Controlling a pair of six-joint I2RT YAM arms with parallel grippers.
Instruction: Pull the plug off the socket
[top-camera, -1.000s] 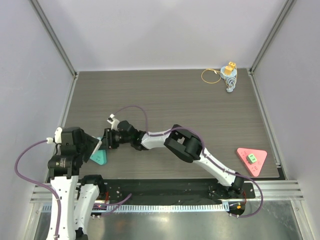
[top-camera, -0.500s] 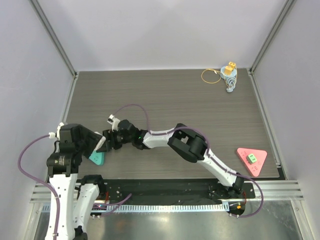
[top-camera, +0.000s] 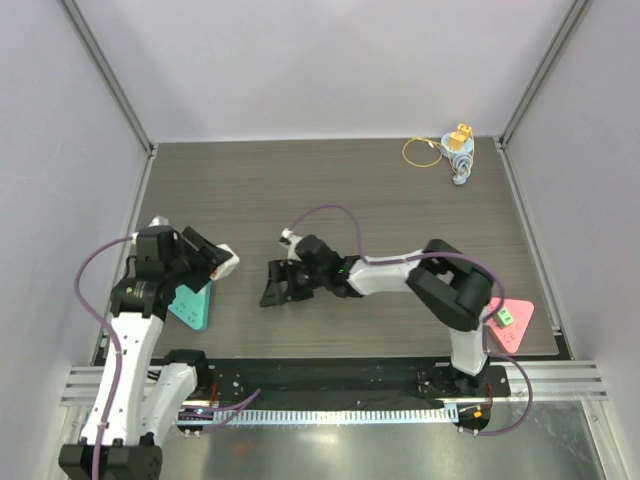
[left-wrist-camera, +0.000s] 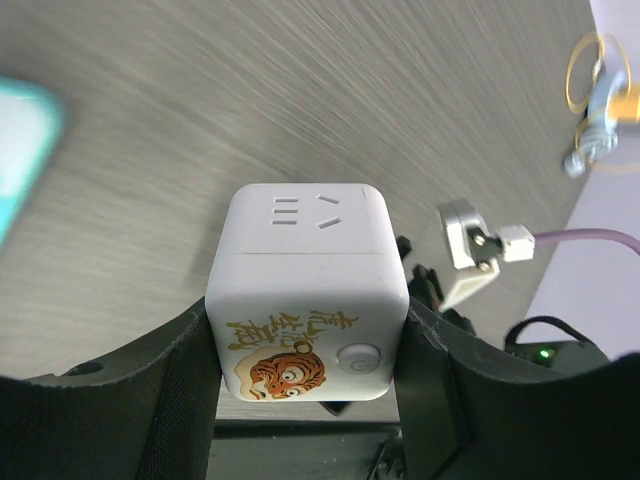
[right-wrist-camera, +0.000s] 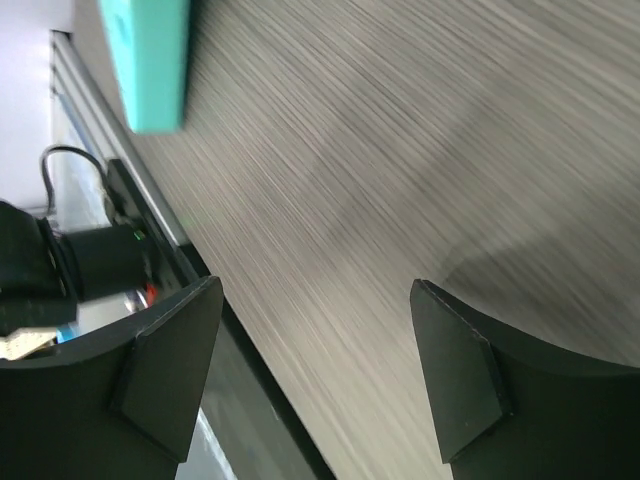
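The socket (left-wrist-camera: 305, 290) is a white cube with a tiger picture and a round button, and the slots on its upper face are empty. My left gripper (left-wrist-camera: 308, 335) is shut on its two sides. From above, the socket (top-camera: 222, 262) and left gripper (top-camera: 210, 264) are at the table's left side. My right gripper (top-camera: 272, 290) hangs a short way to their right, apart from them. In its wrist view the right gripper (right-wrist-camera: 318, 300) is open with only bare table between the fingers. The plug shows in no view.
A teal triangular pad (top-camera: 190, 305) lies just below the left gripper. A red triangular pad (top-camera: 520, 310) with a green block (top-camera: 504, 317) lies at the near right. A blue and yellow piece (top-camera: 458, 150) with a yellow ring (top-camera: 420, 152) sits far right.
The right gripper has opened and drawn away to the right from the left gripper. The left gripper has moved the socket a little to the right and away from the near edge, at about the same height.
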